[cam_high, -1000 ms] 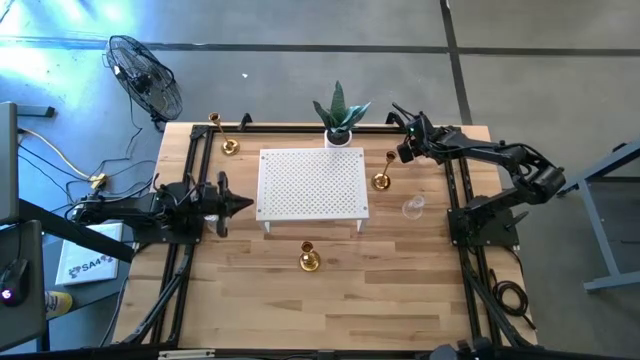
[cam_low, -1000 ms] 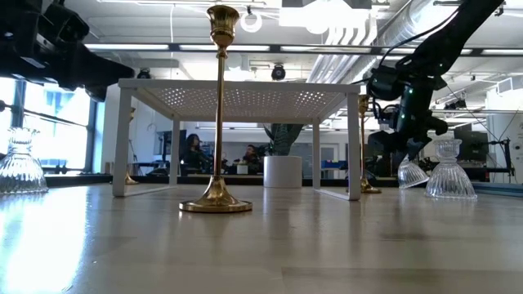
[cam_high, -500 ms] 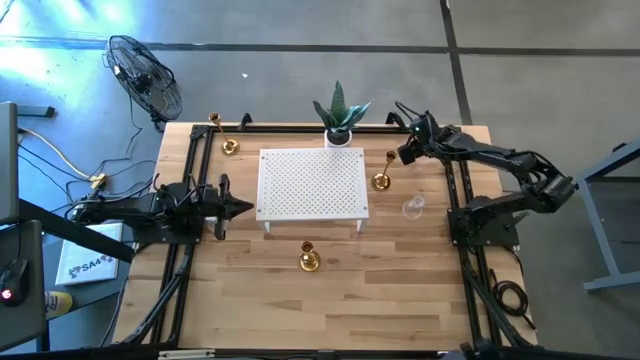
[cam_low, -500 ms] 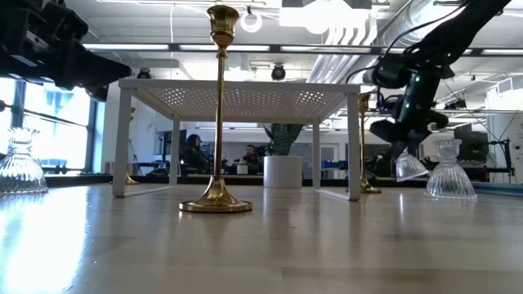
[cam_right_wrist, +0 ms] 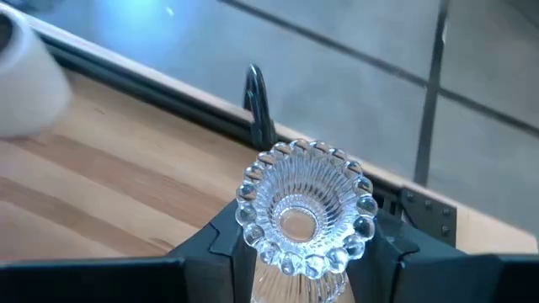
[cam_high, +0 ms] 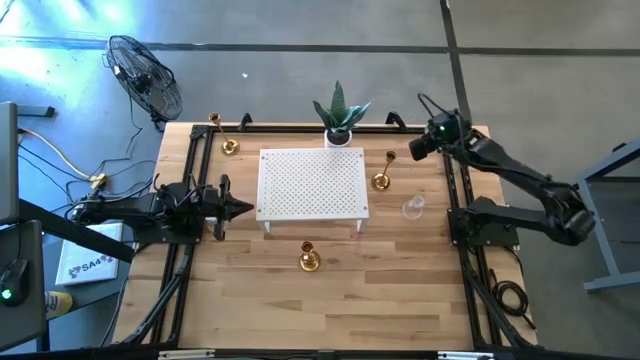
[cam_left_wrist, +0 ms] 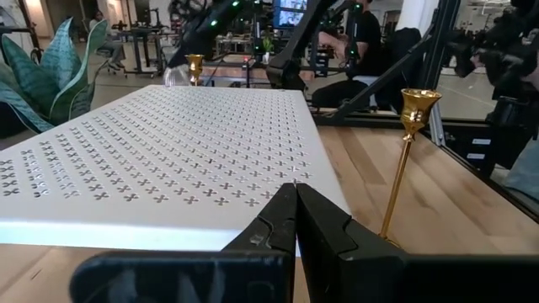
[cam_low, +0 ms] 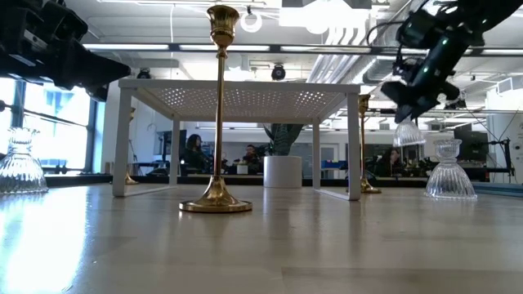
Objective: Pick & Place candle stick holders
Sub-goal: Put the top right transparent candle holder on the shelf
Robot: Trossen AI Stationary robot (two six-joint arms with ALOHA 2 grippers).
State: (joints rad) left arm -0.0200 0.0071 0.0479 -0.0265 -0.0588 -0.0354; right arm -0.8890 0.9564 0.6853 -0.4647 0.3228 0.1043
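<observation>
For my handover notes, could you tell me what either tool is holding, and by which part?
The right tool grips a clear glass candle holder below its fluted rim, lifted off the table. The left tool is shut and empty.

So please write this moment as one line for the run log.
right pincer: shut on glass holder, lifted off table | left pincer: shut, idle by white rack | gold holder: standing on table

Lower stem of the ribbed clear glass candle holder (cam_right_wrist: pixel 305 219) sunk between the right gripper's (cam_right_wrist: pixel 305 268) dark fingers (cam_right_wrist: pixel 221 244) and cut off at the frame's edge in the right wrist view. White pot (cam_right_wrist: pixel 29 80) blurred there, cropped at the corner. Base of the slim gold candle stick (cam_left_wrist: pixel 402 160) hidden behind the left gripper (cam_left_wrist: pixel 295 220). Second clear glass holder (cam_low: pixel 20 162) cropped at the low view's edge. Seated people (cam_low: pixel 196 152) beyond the table too small to make out.
</observation>
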